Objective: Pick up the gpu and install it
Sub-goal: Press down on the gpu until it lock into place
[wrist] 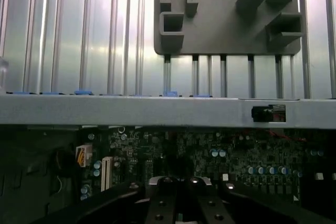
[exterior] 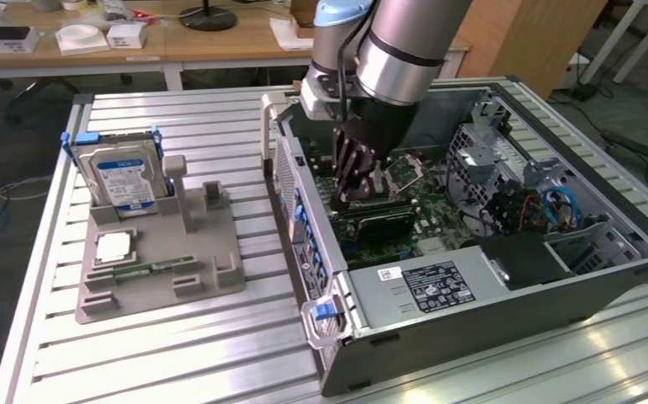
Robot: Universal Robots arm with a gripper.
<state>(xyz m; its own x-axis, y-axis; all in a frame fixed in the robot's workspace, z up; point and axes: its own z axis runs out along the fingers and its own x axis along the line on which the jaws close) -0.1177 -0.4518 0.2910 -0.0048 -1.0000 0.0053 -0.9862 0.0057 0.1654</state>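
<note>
End effector (exterior: 353, 195) clenched, lowered inside the open computer case (exterior: 593, 278). The gpu (exterior: 371, 220), a dark flat card, lies directly beneath the fingertips on the motherboard (exterior: 437, 215), its long axis along the board. Whether the fingers grasp it cannot be told.

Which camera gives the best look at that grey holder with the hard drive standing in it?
The exterior view: the whole grey holder lies on the slatted table, with the hard drive upright in it. The wrist view catches only part of the holder beyond the computer case's wall.
</note>
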